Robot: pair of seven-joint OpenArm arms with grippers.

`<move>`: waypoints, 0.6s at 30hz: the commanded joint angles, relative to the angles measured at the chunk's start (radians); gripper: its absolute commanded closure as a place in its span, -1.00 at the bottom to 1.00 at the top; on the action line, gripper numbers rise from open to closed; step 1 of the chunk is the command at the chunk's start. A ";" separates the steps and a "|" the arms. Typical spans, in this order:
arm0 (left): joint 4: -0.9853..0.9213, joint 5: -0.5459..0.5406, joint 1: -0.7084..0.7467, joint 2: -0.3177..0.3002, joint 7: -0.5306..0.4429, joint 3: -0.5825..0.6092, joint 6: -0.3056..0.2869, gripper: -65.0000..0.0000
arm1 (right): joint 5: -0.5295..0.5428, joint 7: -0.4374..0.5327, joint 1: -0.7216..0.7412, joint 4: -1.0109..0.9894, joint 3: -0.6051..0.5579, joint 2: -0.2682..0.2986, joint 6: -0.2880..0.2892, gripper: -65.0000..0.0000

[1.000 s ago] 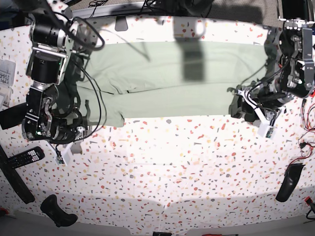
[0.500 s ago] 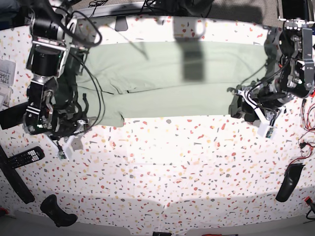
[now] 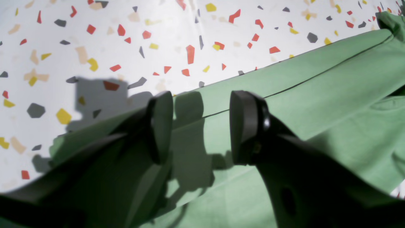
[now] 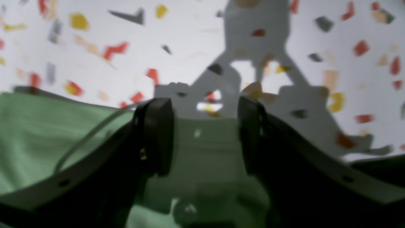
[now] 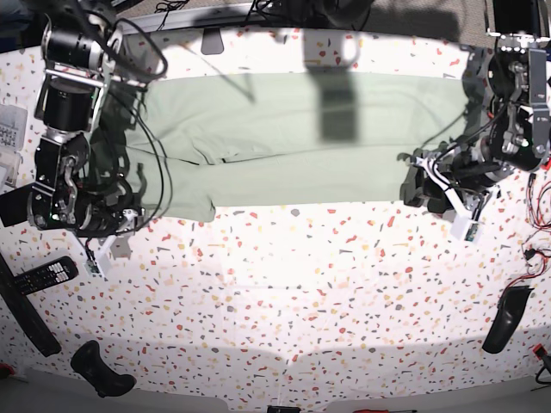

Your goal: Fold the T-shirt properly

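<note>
The pale green T-shirt [image 5: 284,129] lies spread flat across the far half of the speckled table [image 5: 284,284]. At the shirt's right end in the base view, my left gripper [image 5: 413,185] hovers low. The left wrist view shows that gripper [image 3: 202,126] open over the T-shirt [image 3: 316,95] beside a dark seam, with nothing between its fingers. My right gripper [image 5: 129,194] is at the shirt's left end. Its wrist view shows the gripper [image 4: 202,136] open above the T-shirt's [image 4: 38,133] edge, holding nothing.
A remote control [image 5: 43,275] and a long black bar [image 5: 26,318] lie at the table's left edge. Black handles rest at the near left [image 5: 102,370] and near right [image 5: 508,318]. Loose cables [image 5: 538,258] trail along the right edge.
The right arm has swung outward toward the table's left edge, its gripper staying open. The left arm and the shirt have not moved.
</note>
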 commanded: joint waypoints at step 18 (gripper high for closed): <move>0.018 -0.015 -0.016 -0.011 -0.024 -0.006 -0.001 0.18 | 0.123 -0.085 0.023 0.110 0.003 0.005 0.139 1.00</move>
